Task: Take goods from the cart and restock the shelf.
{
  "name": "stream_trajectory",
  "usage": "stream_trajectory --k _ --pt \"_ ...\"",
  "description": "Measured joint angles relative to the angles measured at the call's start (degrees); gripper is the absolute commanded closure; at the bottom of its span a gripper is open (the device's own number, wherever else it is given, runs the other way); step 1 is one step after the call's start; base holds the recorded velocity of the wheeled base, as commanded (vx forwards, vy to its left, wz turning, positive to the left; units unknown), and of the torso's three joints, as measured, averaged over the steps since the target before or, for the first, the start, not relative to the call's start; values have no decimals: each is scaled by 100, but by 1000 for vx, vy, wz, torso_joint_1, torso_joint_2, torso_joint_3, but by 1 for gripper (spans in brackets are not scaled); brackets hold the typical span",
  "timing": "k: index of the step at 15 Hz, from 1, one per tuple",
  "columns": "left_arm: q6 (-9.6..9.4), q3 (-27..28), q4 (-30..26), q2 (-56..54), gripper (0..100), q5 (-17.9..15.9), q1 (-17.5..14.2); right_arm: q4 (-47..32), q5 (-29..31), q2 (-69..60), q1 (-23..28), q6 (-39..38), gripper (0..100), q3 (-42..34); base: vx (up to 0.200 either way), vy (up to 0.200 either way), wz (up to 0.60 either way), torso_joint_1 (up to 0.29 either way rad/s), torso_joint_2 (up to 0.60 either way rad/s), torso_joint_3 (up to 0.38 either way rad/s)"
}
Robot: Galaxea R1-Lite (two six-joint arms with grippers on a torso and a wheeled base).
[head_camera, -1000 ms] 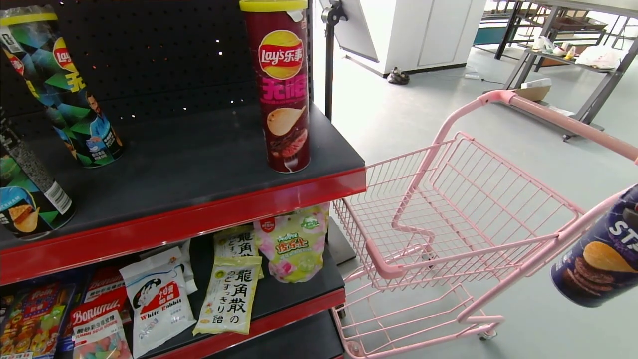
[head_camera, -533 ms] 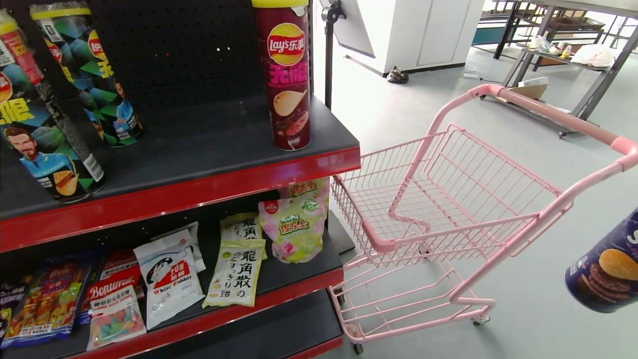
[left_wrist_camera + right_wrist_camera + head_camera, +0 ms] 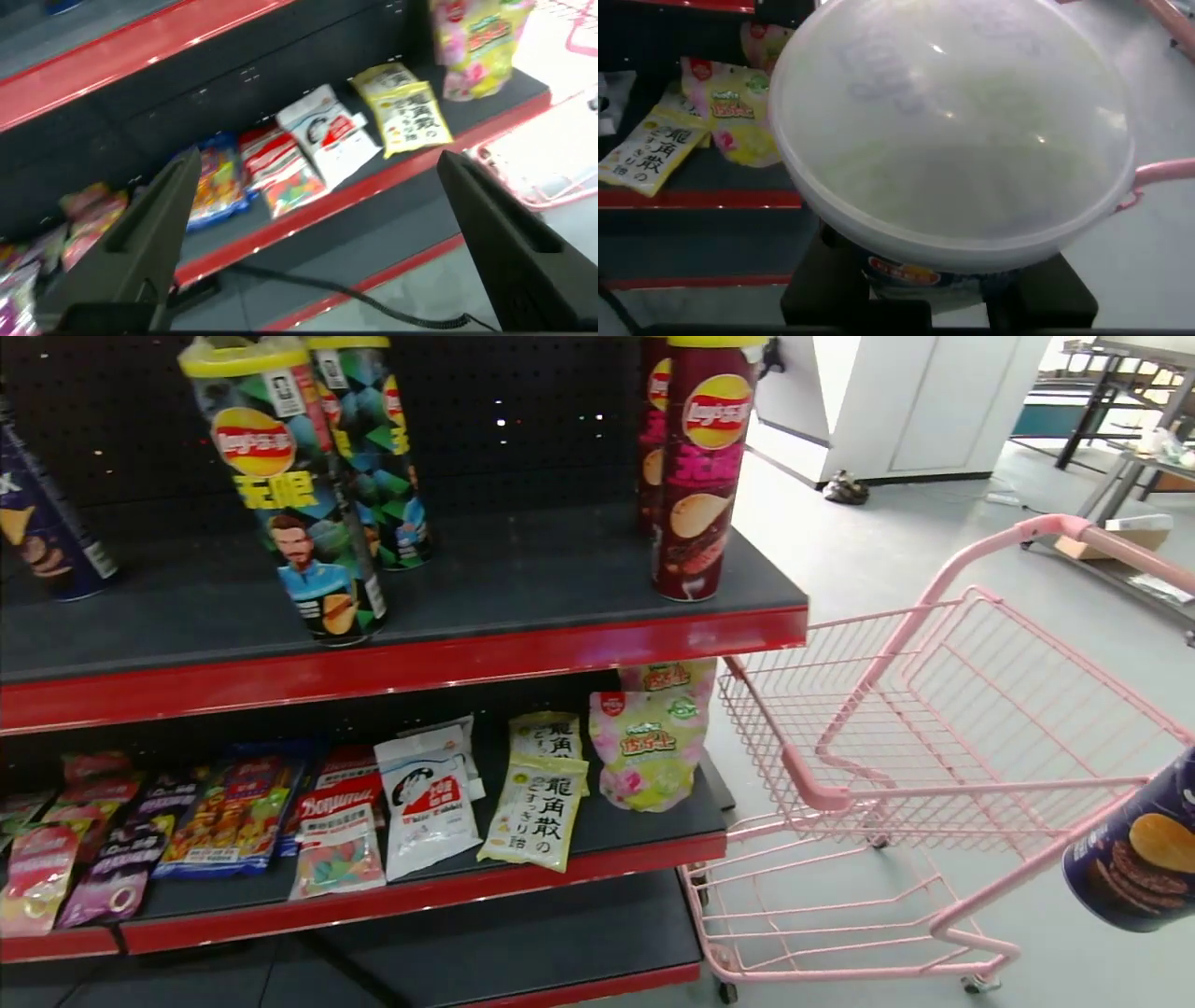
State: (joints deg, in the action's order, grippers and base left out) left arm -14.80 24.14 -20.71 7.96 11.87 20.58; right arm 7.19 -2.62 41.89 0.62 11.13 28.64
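A dark blue chips can (image 3: 1134,859) hangs tilted in the air to the right of the pink cart (image 3: 971,789), past its handle side. In the right wrist view its clear plastic lid (image 3: 952,131) faces the camera, and my right gripper (image 3: 938,294) is shut on the can's body behind the lid. The cart's wire basket holds no goods. The upper shelf (image 3: 523,579) carries two maroon cans (image 3: 695,476) at its right end, two green-patterned cans (image 3: 299,495) in the middle and a dark blue can (image 3: 42,532) at the left. My left gripper (image 3: 318,163) is open, low before the lower shelf.
The lower shelf (image 3: 420,896) holds several flat snack bags (image 3: 541,793), also in the left wrist view as snack bags (image 3: 327,140). Bare room lies on the upper shelf between the cans. Grey floor spreads behind the cart, with a white cabinet (image 3: 924,401) and metal tables (image 3: 1120,476) beyond.
The head camera has turned left, so more of the shelf's left side shows and the cart sits further right. The held can stays at the right edge.
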Motion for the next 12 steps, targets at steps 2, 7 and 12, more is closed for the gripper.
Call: stream_trajectory --k 2,7,12 --pt "2 13 7 -5 0 2 -5 5 -9 -20 -7 9 100 -17 0 0 0 0 0 0" --pt "2 30 20 -11 0 -2 0 6 -50 -361 -24 2 100 -290 0 200 0 2 1 2" --pt "5 17 11 -24 0 0 0 -2 -72 -816 -52 2 100 -513 0 200 0 4 6 3"
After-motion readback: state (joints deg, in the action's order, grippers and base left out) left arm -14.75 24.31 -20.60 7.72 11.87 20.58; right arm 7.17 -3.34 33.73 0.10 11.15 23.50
